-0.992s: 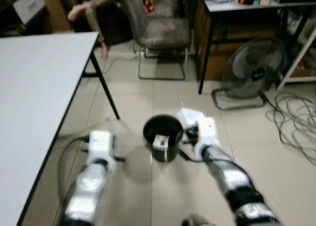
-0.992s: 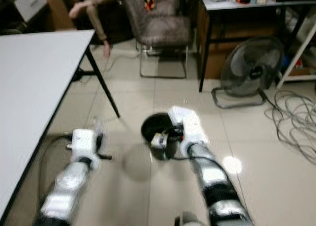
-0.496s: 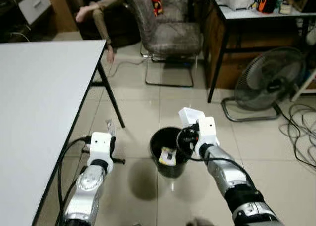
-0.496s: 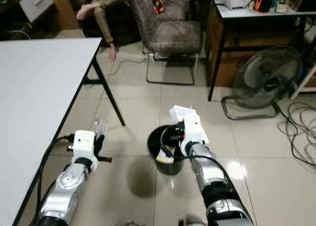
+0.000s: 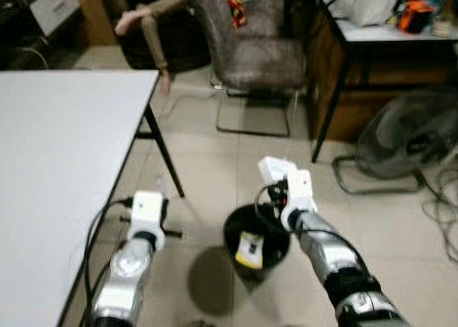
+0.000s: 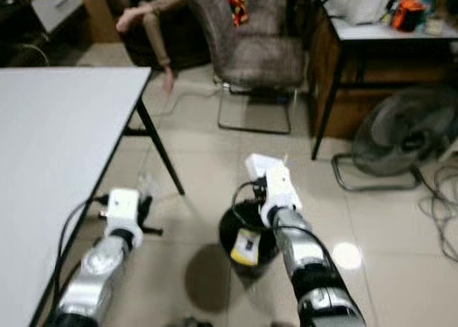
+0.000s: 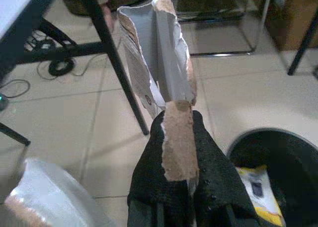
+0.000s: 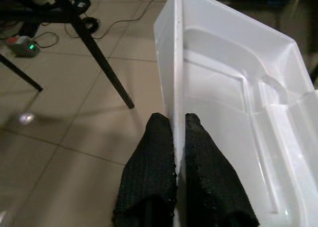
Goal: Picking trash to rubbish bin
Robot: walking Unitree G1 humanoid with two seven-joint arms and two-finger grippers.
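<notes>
**Black bin between two full grippers**

Black bin [image 5: 256,247] sits on the tile floor between the arms, with a yellow packet [image 5: 248,250] inside; its print is too small to read.

Left wrist view: the left gripper [image 7: 177,152] pinches torn cardboard [image 7: 158,63], beside the bin.

Right wrist view: the right gripper [image 8: 178,147] is closed tight on a white plastic tray [image 8: 233,103].

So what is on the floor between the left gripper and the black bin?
In the left eye view, bare tiled floor separates the left gripper, shut on torn packaging, from the black bin; just a shadow there.
</notes>
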